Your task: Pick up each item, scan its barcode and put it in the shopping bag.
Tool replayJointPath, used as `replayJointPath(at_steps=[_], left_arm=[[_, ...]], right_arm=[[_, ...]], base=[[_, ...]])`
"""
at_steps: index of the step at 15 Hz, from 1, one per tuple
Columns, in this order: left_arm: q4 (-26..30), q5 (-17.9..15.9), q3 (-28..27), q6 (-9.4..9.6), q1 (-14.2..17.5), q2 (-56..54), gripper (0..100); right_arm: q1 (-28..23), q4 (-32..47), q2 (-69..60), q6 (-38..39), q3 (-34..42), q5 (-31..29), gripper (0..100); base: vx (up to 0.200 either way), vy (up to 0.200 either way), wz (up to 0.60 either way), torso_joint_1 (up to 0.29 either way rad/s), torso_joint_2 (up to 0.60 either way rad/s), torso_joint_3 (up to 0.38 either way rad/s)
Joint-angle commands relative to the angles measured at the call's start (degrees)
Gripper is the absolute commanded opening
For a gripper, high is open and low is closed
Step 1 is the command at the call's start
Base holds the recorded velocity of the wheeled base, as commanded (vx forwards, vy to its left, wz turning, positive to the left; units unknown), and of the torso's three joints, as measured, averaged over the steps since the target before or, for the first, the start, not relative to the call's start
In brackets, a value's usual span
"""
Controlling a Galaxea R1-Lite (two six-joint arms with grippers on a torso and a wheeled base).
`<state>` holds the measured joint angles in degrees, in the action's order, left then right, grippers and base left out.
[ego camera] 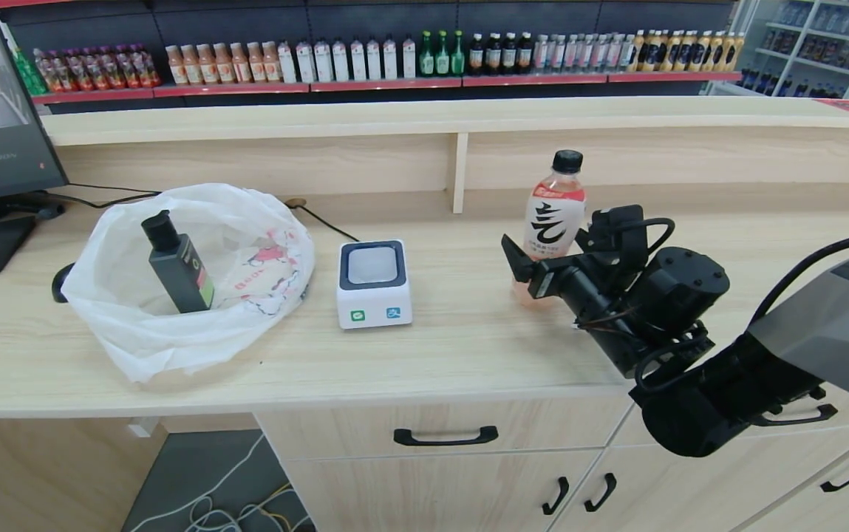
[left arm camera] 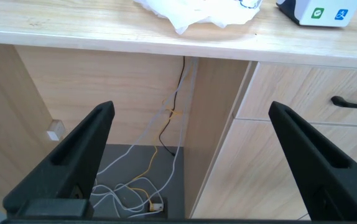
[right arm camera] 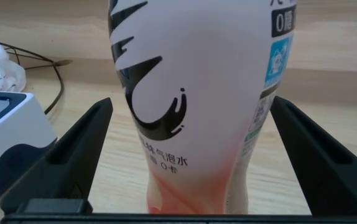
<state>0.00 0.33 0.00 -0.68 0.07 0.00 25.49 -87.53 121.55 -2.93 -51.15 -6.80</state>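
On the counter [ego camera: 468,347], bottle [ego camera: 556,210] foot partly behind right tool [ego camera: 553,251]

Your head view looks forward and down over the tabletop [ego camera: 468,347], covering the shopping bag [ego camera: 261,258], the scanner [ego camera: 374,284], the bottle [ego camera: 553,214] and the drink shelves [ego camera: 394,83] behind. Your left wrist view hangs out in front of the tabletop's edge, looking past the left tool [left arm camera: 191,109] at the cabinet [left arm camera: 247,162]; it shares the bag's hem and the scanner with the head view. Your right wrist view sits near tabletop level, tight against the bottle, also catching the scanner.
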Motion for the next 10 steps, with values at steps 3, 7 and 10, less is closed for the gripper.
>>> replayJointPath(at_steps=[3, 7, 10], left_arm=[[0.00, 0.02, 0.00, -0.02, 0.01, 0.00, 100], [0.00, 0.02, 0.00, -0.02, 0.01, 0.00, 100], [0.00, 0.02, 0.00, -0.02, 0.01, 0.00, 100]], right_arm=[[0.70, 2.27, 0.62, -0.68, -3.25, -0.05, 100], [0.79, 3.07, 0.62, -0.68, -4.04, -0.05, 100], [0.35, 2.89, 0.62, -0.33, -3.52, -0.14, 100]], base=[[0.000, 0.000, 0.00, 0.000, 0.00, 0.000], [0.000, 0.000, 0.00, 0.000, 0.00, 0.000], [0.000, 0.000, 0.00, 0.000, 0.00, 0.000]])
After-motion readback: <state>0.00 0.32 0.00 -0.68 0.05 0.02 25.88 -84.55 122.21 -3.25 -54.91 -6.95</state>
